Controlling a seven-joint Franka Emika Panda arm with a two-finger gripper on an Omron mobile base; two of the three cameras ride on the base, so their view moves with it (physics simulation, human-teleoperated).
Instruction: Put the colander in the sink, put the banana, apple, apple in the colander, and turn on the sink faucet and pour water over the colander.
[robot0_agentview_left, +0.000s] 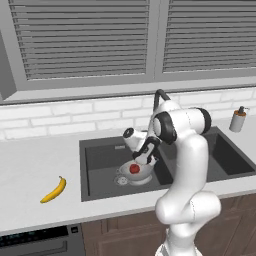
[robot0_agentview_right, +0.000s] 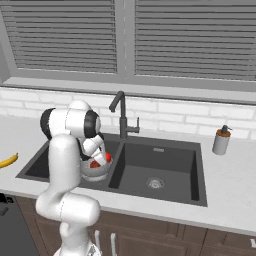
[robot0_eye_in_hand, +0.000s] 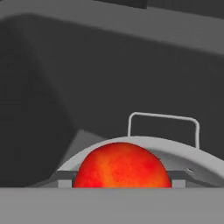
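Observation:
In the left basin of the dark sink (robot0_agentview_left: 100, 155) (robot0_agentview_right: 165, 172) stands the silver colander (robot0_agentview_left: 142, 176) (robot0_agentview_right: 96, 173) (robot0_eye_in_hand: 188, 153). My gripper (robot0_agentview_left: 136, 164) (robot0_agentview_right: 103, 159) (robot0_eye_in_hand: 121, 183) reaches down into it, shut on a bright red apple (robot0_agentview_left: 134, 169) (robot0_agentview_right: 107, 157) (robot0_eye_in_hand: 121, 166) that is held up at the bowl's rim. One wire handle of the colander rises behind the apple in the hand view. The yellow banana (robot0_agentview_left: 54, 191) (robot0_agentview_right: 7, 161) lies on the counter left of the sink. Behind the basin divider stands the black faucet (robot0_agentview_left: 159, 95) (robot0_agentview_right: 121, 112), with no water running.
A grey-white soap pump bottle (robot0_agentview_left: 238, 119) (robot0_agentview_right: 220, 140) stands on the counter at the right end of the sink. The right basin shows its round drain (robot0_agentview_right: 155, 183). A white tiled wall and window blinds close off the back.

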